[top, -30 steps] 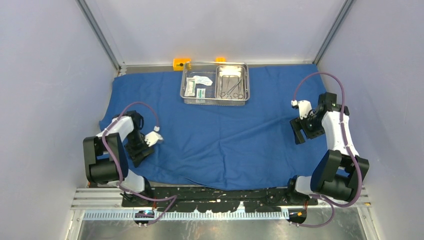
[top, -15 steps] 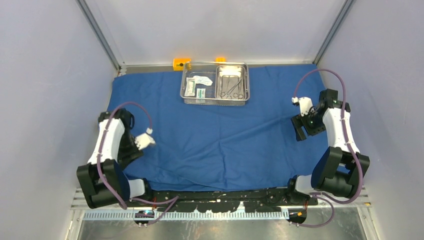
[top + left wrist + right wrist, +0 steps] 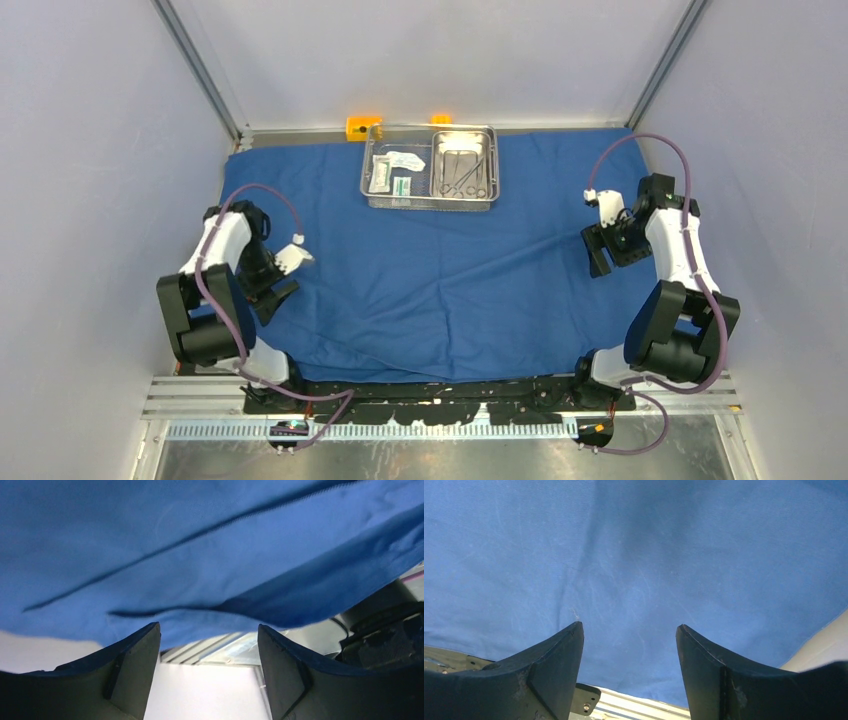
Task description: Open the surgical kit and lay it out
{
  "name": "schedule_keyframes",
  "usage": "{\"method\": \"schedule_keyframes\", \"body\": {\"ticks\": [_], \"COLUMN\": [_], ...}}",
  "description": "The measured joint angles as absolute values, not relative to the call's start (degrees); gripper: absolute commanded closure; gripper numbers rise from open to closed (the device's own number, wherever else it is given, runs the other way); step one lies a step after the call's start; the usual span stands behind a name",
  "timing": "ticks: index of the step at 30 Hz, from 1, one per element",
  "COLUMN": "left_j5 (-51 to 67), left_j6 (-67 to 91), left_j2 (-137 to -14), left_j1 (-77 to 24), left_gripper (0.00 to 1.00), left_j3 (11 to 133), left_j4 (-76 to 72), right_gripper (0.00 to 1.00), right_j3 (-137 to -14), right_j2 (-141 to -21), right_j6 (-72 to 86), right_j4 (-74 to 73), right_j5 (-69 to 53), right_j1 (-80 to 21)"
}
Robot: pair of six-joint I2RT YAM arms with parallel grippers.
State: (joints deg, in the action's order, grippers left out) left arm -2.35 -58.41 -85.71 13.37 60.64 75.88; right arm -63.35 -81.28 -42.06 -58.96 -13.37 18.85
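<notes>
My left end effector (image 3: 207, 630) and right end effector (image 3: 629, 627) stand apart, empty; I should pinch the cloth (image 3: 440, 270) edge low, pulling outward gently.

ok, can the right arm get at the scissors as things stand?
Probably yes. The right gripper is open and empty over the cloth, and only bare cloth lies between it and the scissors, which lie uncovered in the tray. The tray's walls may make the grasp awkward.
</notes>
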Motion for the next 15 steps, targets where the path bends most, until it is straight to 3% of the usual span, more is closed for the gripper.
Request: {"method": "schedule_keyframes", "body": {"ticks": [5,15], "left_j5": [1.28,-3.16], "left_j6": [-56.03,-56.53], "left_j2": [-91.31,-90.41], "left_j1": [13.63,13.69], "left_gripper": [0.29,0.85], "left_j3": [56.47,45.82], "left_j4": [72.34,69.41], "right_gripper": [0.28,0.29], "right_j3": [-63.35,-63.46], "right_j2": [-81.82,-82.04], "right_j6": [-41.93,-41.91], "right_j4": [-58.76,-58.89], "right_j5": [-13.43,-13.13], "right_j1": [18.85,18.85]}}
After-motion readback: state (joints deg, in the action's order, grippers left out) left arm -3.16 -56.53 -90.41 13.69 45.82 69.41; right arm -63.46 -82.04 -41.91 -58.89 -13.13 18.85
